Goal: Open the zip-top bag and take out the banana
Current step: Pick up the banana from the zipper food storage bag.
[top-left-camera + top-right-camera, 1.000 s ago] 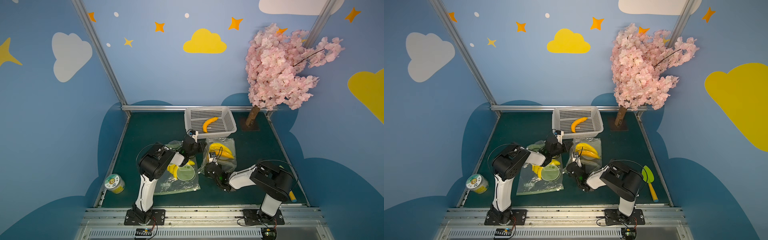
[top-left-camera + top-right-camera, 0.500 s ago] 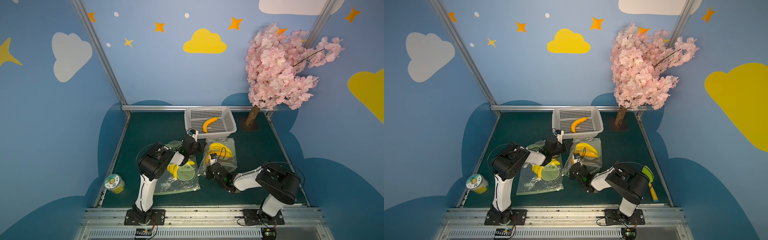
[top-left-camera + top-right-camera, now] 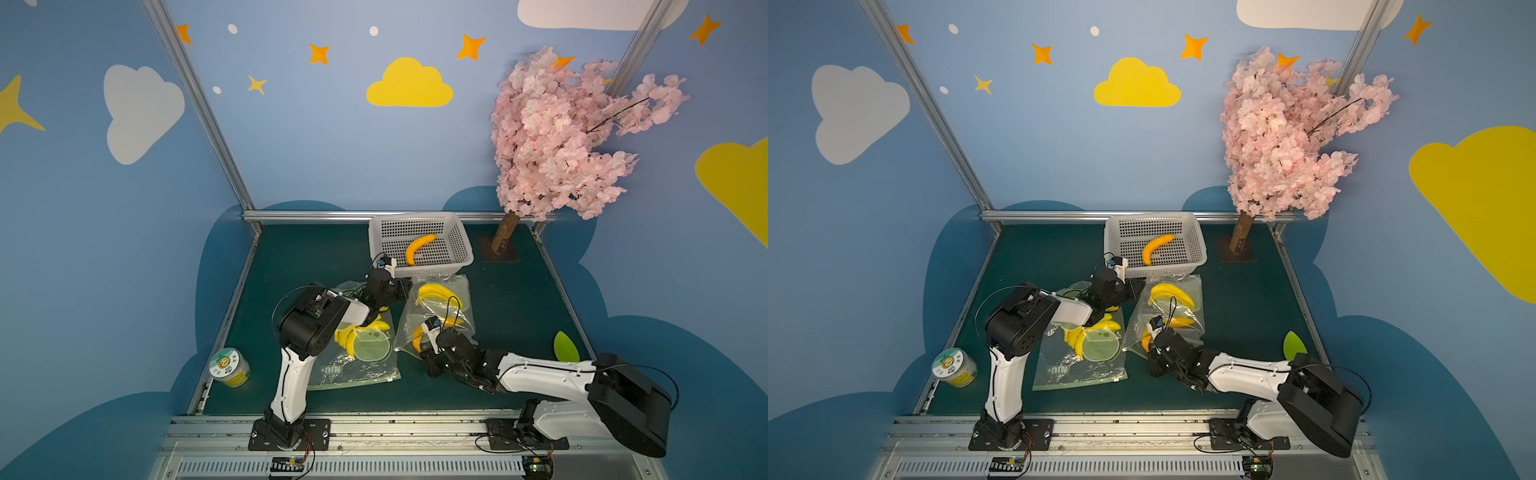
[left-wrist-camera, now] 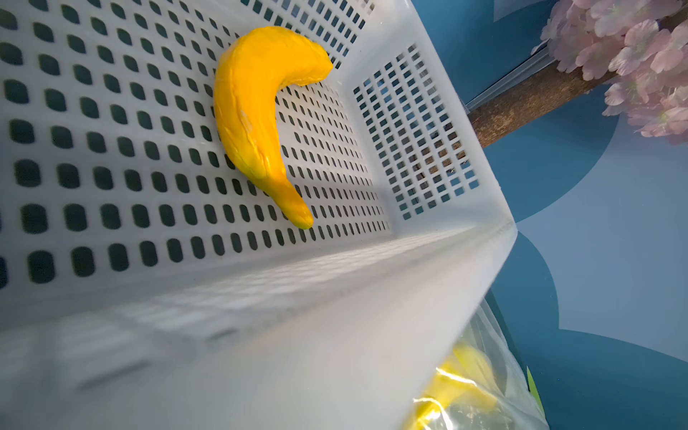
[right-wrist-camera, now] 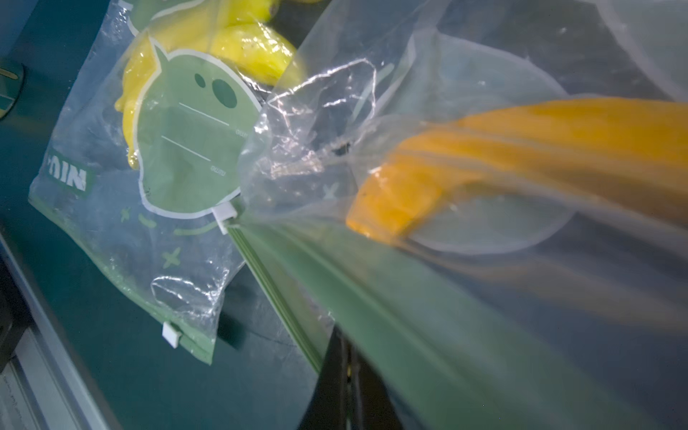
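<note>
Right claw (image 3: 426,360) pinching crinkled clear zip-top bag (image 5: 320,111) by its green strip, curved orange banana (image 5: 521,149) inside; left claw (image 3: 402,286) pressed together beside perforated basket (image 3: 463,249), table (image 3: 311,257) far edge

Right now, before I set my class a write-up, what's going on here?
The right jaws are shut on the green zip edge of a bag holding an orange banana and yellow ones. The left jaws are shut by its far corner, beside the basket; whether they grip it is unclear. One banana already lies in the basket, and a second bag lies alongside.
</note>
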`<state>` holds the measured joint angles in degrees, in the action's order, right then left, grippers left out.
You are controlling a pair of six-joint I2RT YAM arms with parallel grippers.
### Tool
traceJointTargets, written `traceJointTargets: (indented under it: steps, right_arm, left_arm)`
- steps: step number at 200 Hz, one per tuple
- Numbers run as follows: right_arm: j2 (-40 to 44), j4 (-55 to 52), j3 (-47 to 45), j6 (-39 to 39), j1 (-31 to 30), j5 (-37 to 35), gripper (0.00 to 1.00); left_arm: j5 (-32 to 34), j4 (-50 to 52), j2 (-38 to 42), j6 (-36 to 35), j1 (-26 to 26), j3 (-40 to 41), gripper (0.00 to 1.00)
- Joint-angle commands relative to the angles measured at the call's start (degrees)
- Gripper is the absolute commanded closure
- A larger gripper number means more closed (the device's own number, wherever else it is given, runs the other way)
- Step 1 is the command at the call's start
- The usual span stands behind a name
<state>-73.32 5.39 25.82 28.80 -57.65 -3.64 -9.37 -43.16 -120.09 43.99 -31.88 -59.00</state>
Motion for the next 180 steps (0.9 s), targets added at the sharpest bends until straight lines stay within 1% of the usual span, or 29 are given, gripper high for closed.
traceJointTargets:
  steps: [1, 24, 45, 69, 76, 110, 128, 146, 164, 180]
  right_arm:
    - [3.1, -8.6, 0.7, -0.7, 0.0, 3.2, 1.00]
    - [8.8, -14.3, 1.8, -0.6, 0.0, 6.7, 1.00]
    - [15.8, -20.8, 2.3, 0.3, 0.0, 10.0, 1.00]
    - [23.9, -21.5, -0.7, 4.5, -0.1, 15.1, 1.00]
    - [26.3, -21.7, -1.7, 4.8, -0.1, 16.7, 1.00]
    - [37.3, -30.4, -1.8, 7.3, -1.0, 19.8, 1.00]
    - [40.6, -34.9, 0.3, 7.1, -1.8, 19.9, 1.00]
    - [42.6, -37.9, 4.4, 6.0, -2.1, 20.1, 1.00]
    - [42.9, -38.3, 9.3, 4.5, -2.0, 19.4, 1.00]
    - [41.8, -35.5, 12.3, 3.0, -2.1, 19.2, 1.00]
  left_arm:
    - [0.9, 2.9, -1.2, 0.3, 0.4, -0.4, 0.97]
    - [1.3, 3.9, -1.2, -0.2, 0.4, -0.7, 0.97]
    - [1.5, 4.0, -1.8, 0.0, 0.4, -0.9, 0.97]
    - [1.3, 4.0, -2.8, 0.8, 0.3, -2.0, 0.97]
    - [1.3, 4.0, -2.9, 0.9, 0.3, -2.1, 0.97]
    - [1.8, 4.2, -2.7, 0.6, 0.3, -2.6, 0.97]
    - [1.9, 4.5, -2.7, 0.4, 0.3, -2.8, 0.97]
    - [2.0, 4.6, -2.7, 0.3, 0.4, -2.7, 0.97]
    - [2.0, 4.7, -2.7, 0.2, 0.4, -2.6, 0.97]
    - [1.8, 4.7, -2.8, 0.1, 0.4, -2.5, 0.97]
